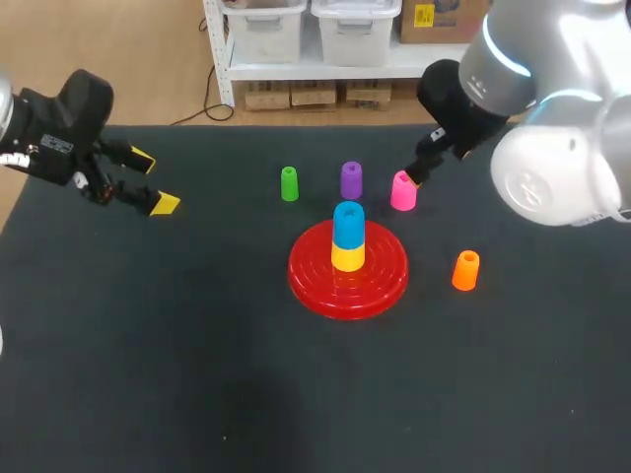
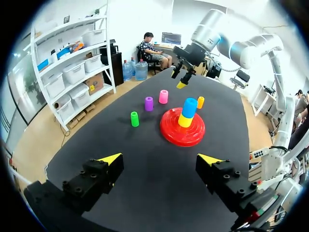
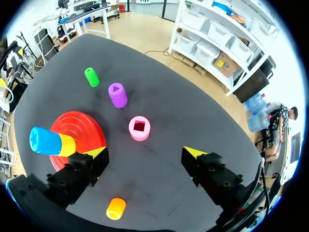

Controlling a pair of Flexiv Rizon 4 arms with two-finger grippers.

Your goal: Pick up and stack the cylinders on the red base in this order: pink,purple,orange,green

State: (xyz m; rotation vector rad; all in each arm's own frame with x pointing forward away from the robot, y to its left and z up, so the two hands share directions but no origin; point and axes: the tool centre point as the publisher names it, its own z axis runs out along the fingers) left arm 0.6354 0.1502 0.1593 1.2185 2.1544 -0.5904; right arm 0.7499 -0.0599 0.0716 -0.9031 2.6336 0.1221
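The red base [image 1: 347, 268] holds a yellow cylinder [image 1: 347, 257] with a blue one [image 1: 348, 224] on top. Behind it stand the green [image 1: 289, 184], purple [image 1: 351, 180] and pink cylinder [image 1: 403, 191]; the orange one [image 1: 465, 271] stands to the base's right. My right gripper [image 3: 145, 152] hangs open above the pink cylinder [image 3: 139, 128], which lies just ahead of its fingers, untouched. My left gripper [image 1: 153, 181] is open and empty at the far left, well away from the base [image 2: 182, 133].
In the right wrist view the purple cylinder [image 3: 118, 94] and green cylinder [image 3: 91, 77] stand beyond the pink one, and the orange cylinder [image 3: 116, 208] is at the bottom of the frame. Dark table cloth stretches bare toward the front edge.
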